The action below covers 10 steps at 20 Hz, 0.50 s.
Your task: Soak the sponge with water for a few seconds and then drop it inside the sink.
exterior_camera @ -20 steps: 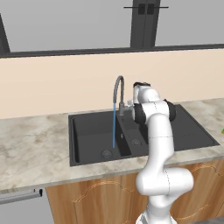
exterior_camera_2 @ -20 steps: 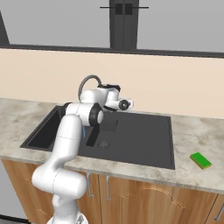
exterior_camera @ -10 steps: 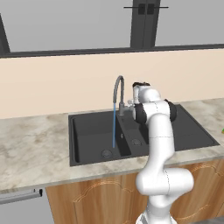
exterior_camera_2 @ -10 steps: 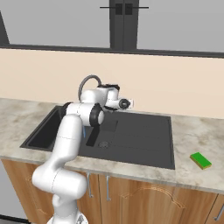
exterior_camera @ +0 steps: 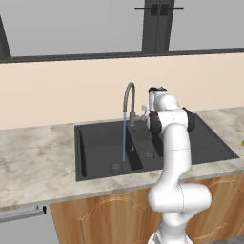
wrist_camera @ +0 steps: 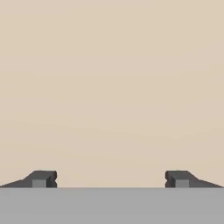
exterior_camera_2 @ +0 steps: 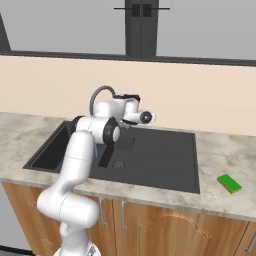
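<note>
We note the claw (wrist_camera: 110, 179) open, empty, facing the beige wall (exterior_camera: 57, 100). Water (exterior_camera: 125, 138) runs into the sink (exterior_camera: 95, 143); sponge (exterior_camera_2: 229, 183) lies on the marbled surface (exterior_camera_2: 220, 155).

The sink (exterior_camera: 102, 143) is black to dark grey, with a grey tap (exterior_camera: 128, 97) above it, and the water (exterior_camera: 124, 136) falls as a thin blue line. The bench (exterior_camera: 38, 167) is mottled beige and grey stone with pale veins. The sponge (exterior_camera_2: 229, 183) has a bright green top over a yellow layer. The arm (exterior_camera: 174, 157) is white with dark joints, and the end effector (wrist_camera: 110, 179) has dark grey finger tips against a plain cream wall (exterior_camera: 57, 95). The cupboard doors (exterior_camera_2: 165, 230) are warm orange-brown wood grain with light curved lines. The window frame (exterior_camera: 157, 24) is dark charcoal around flat grey panes.
</note>
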{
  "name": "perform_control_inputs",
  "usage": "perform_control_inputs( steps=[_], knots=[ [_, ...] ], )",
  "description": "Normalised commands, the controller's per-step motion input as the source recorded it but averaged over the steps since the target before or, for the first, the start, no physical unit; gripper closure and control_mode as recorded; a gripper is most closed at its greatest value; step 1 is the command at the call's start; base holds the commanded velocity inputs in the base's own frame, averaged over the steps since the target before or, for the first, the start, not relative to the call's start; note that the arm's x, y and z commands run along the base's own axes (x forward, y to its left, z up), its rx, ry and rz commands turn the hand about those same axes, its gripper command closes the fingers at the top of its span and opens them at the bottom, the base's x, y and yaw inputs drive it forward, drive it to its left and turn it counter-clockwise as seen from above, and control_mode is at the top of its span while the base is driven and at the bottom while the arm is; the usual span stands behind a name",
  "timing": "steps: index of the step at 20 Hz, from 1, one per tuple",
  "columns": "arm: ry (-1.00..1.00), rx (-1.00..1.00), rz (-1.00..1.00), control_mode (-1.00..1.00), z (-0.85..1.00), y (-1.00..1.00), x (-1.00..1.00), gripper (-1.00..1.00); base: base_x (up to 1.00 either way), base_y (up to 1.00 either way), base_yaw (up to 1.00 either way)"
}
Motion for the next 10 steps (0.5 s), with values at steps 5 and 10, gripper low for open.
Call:
perform_control_inputs(
  steps=[5, 10],
  knots=[
    [0.01, 0.04, 0.00, -1.00, 0.45, -0.17, 0.00, -1.00, 0.00, 0.00, 0.00],
    [0.12, 0.02, 0.00, -1.00, 0.45, -0.24, -0.01, -1.00, 0.00, 0.00, 0.00]
  ],
)
